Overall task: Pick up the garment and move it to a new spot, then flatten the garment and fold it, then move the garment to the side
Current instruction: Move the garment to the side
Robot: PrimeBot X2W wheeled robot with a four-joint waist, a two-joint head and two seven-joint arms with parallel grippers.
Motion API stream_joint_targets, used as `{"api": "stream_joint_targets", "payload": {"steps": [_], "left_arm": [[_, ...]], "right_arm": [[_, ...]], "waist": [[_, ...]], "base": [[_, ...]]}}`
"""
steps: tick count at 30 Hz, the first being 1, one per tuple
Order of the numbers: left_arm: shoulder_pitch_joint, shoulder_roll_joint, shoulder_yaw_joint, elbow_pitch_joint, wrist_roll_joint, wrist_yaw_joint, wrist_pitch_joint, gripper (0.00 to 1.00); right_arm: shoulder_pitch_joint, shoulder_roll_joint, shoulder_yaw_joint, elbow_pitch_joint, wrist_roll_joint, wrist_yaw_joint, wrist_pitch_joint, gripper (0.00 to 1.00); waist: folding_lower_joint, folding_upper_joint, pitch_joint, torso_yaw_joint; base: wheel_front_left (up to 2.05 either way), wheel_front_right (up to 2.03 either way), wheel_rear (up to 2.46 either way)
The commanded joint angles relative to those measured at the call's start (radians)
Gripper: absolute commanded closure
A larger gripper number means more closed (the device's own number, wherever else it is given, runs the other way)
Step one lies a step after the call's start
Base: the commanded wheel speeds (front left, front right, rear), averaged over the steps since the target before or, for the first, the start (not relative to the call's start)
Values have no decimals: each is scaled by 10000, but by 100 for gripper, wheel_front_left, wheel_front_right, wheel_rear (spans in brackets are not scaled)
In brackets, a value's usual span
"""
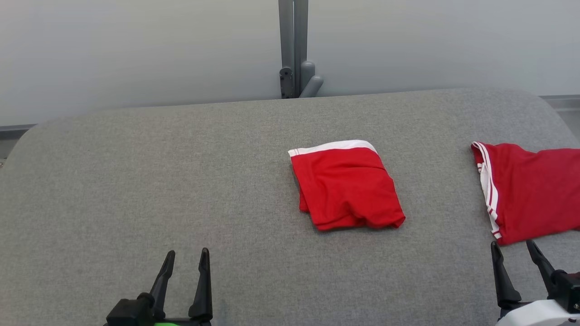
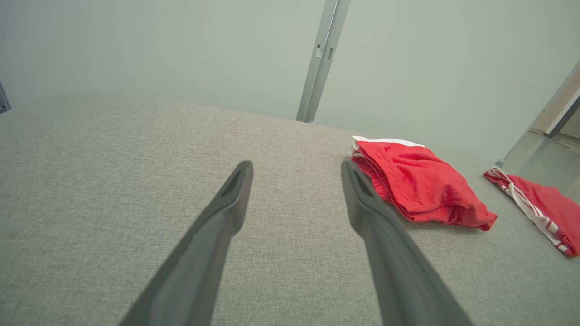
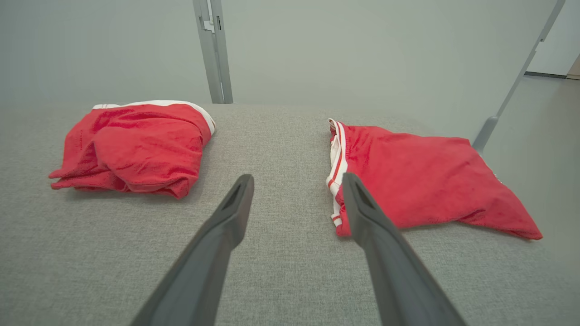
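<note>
A folded red garment (image 1: 346, 188) with a white band along its far edge lies near the middle of the grey table (image 1: 136, 181); it also shows as the red garment (image 2: 419, 185) in the left wrist view and the red garment (image 3: 133, 147) in the right wrist view. My left gripper (image 1: 186, 260) stands open at the lower left, well short of it, fingers (image 2: 226, 213) empty. My right gripper (image 1: 514, 251) is open at the lower right, just in front of a second red garment (image 1: 532, 190), with nothing between its fingers (image 3: 371, 217).
The second red garment (image 3: 421, 181), with white side stripes, lies at the table's right edge. A grey metal post (image 1: 293, 47) rises behind the table's far edge against a pale wall. Bare grey fabric stretches across the table's left half.
</note>
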Motion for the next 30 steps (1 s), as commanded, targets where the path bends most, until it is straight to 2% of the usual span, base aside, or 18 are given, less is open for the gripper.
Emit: {"api": "stream_joint_targets", "payload": {"steps": [1,3,6,9,11,13,18,22,25,30], "left_arm": [[31,19,41,-77,-79,71,1,0],[-11,19,-43,-144,-117,102,1,0],[-367,19,-235,-281,-117,114,1,0],[-734,19,-412,-318,-4,97,2,0],[-1069,20,-508,-301,47,103,2,0],[-1332,19,-597,-260,48,95,2,0],[-1947,19,-894,-172,-86,108,2,0],[-2335,25,-1241,-217,-229,233,2,0],[-2444,20,-1445,-319,-425,408,2,0],[-2355,20,-1565,-411,-517,621,2,0]], "right_arm": [[-192,36,26,109,222,-5,-4,0],[-400,-9,421,522,853,-5,163,0],[-1545,-554,1315,515,2324,-11,1243,0],[-2571,-1243,2235,380,3762,-5,3094,0],[-3508,-1568,2472,362,4671,-6,4235,0],[-4317,-1838,2808,508,5118,-3,5231,0],[-5955,-1658,3065,1468,6352,-3,6536,0],[-6866,-1547,3048,2561,6556,-2,6836,0],[-7276,-1183,2983,3293,7063,-2,7176,0],[-7521,-919,3045,3726,7736,-3,7625,0]], "waist": [[0,120,76,-20],[0,120,221,-6],[0,120,886,24],[0,120,1599,114],[0,120,2092,199],[0,120,2484,322],[0,120,3172,773],[0,120,3506,1291],[0,120,3591,1558],[0,120,3597,1653]], "base": [[0,0,0],[0,0,0],[0,0,0],[0,0,0],[0,0,0],[0,0,0],[0,0,0],[0,0,0],[0,0,0],[0,0,0]]}}
